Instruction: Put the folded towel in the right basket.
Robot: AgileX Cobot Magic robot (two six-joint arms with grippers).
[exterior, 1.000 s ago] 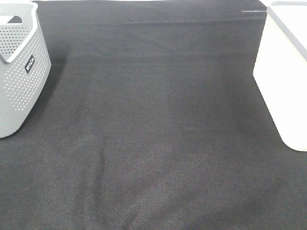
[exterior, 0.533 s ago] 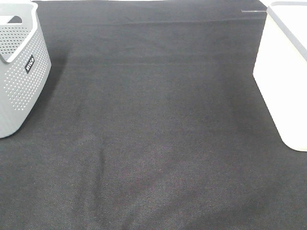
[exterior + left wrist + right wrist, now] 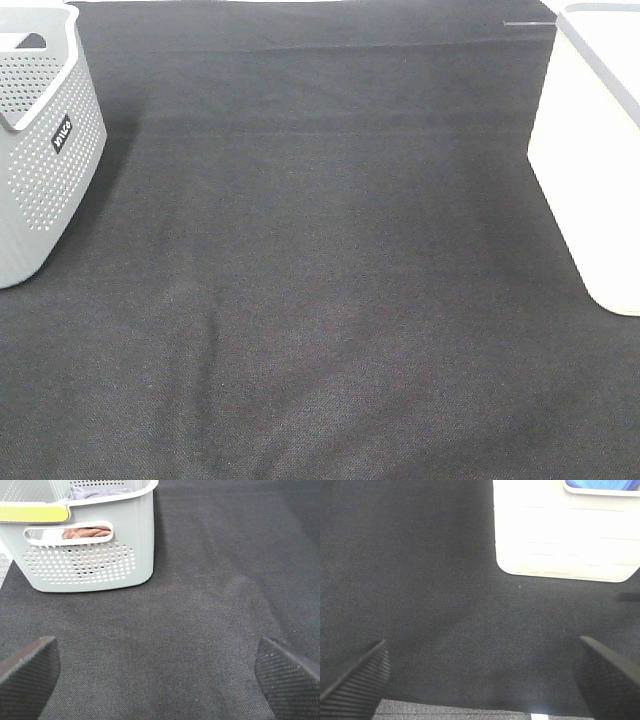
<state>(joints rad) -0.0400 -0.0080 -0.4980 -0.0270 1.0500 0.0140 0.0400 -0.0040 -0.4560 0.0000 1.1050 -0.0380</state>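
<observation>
- Blue folded cloth [image 3: 595, 484] shows inside the white smooth-walled plastic right basket [image 3: 560, 535] (probably the towel); placement step appears done.
- Left gripper [image 3: 160, 672] and right gripper [image 3: 480, 672]: fingers spread apart, empty, short of the basket.
- Next: stay clear.

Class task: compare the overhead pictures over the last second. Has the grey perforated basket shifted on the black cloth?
No. The grey perforated basket sits at the same spot against the black cloth and the white basket.
</observation>
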